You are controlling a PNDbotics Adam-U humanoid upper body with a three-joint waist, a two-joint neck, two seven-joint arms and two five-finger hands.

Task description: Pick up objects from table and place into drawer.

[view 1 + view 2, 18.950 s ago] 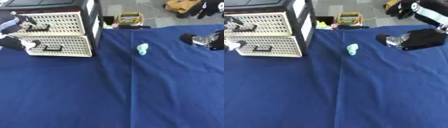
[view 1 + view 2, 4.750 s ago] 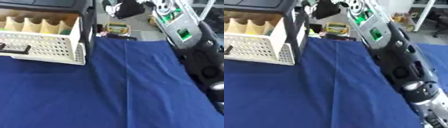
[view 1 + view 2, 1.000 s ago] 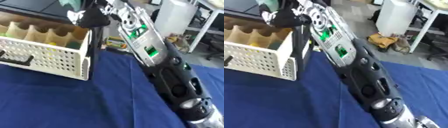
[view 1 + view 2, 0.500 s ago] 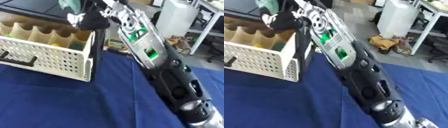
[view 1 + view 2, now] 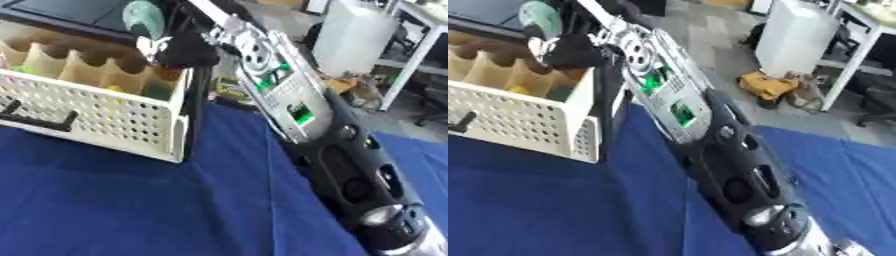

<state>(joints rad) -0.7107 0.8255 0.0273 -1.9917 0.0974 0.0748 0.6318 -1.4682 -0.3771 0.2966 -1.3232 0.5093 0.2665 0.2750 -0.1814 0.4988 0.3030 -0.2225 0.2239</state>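
The cream perforated drawer stands pulled open over the blue cloth, and everything else reads from it. Its inside is split by tan dividers into a row of pockets, with something yellow and something green lying low in the ones nearest its right end; a dark handle sits on its front face. The right arm stretches in a long diagonal from the near right corner of the cloth up to the drawer's far right corner, black links with a silver panel and green lights along it. At its end the right hand hovers just above the right-hand pockets, fingers curled in, and a pale green rounded object sits at the top of that hand, above the drawer's back edge. It looks pinched between the fingertips, though the blur makes the exact contact hard to judge. The object is over the drawer, not down in any pocket.
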